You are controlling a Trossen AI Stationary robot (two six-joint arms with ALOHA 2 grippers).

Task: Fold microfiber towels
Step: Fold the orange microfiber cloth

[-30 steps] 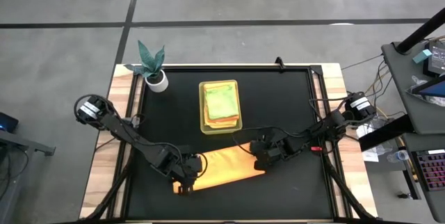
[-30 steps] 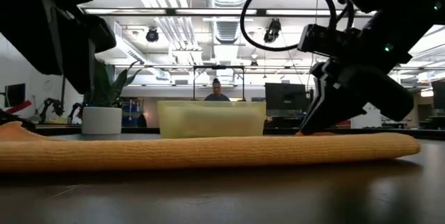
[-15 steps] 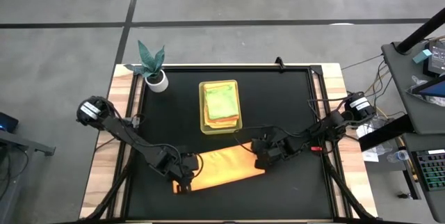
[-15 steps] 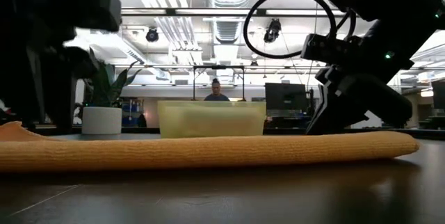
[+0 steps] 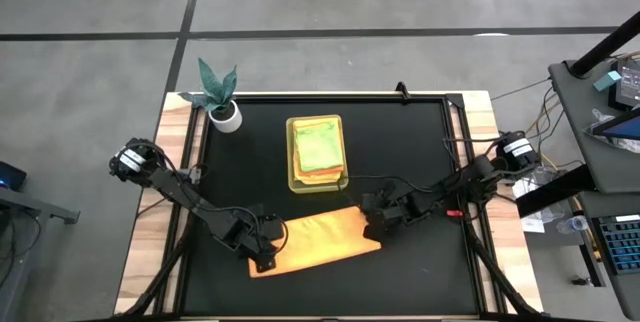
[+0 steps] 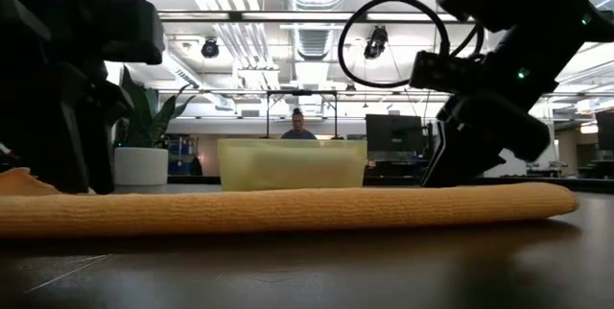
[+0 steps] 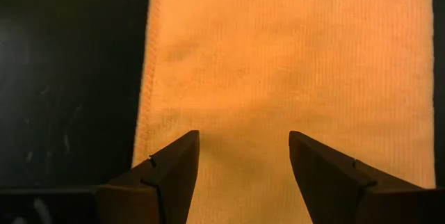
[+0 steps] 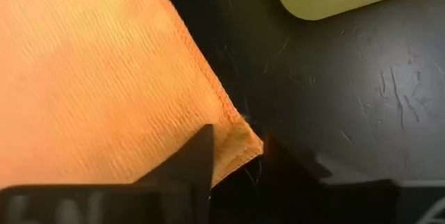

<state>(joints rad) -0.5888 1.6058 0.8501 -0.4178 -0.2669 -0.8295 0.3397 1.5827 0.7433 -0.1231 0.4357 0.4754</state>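
Observation:
An orange towel, folded into a long strip, lies flat on the black table top; it also shows in the low view. My left gripper is open, low over the strip's left end, one finger on each side of its middle. My right gripper is at the strip's far right corner, its fingers close together on it. A yellow-green tray behind holds stacked towels, a light green one on top. My right gripper has the orange towel's far right corner between its two fingers, coming from above and pointing down. One finger stands on the cloth, the other at the corner's tip. The corner is slightly puckered and stays down on the table.
A small potted plant stands at the table's far left corner. The tray shows as a pale wall behind the towel. A person stands far off in the room beyond the table.
My left gripper has come down from above onto the towel's left end, its fingers open. My right gripper has shifted a little toward the far edge at the right end. The towel has stayed flat on the table.

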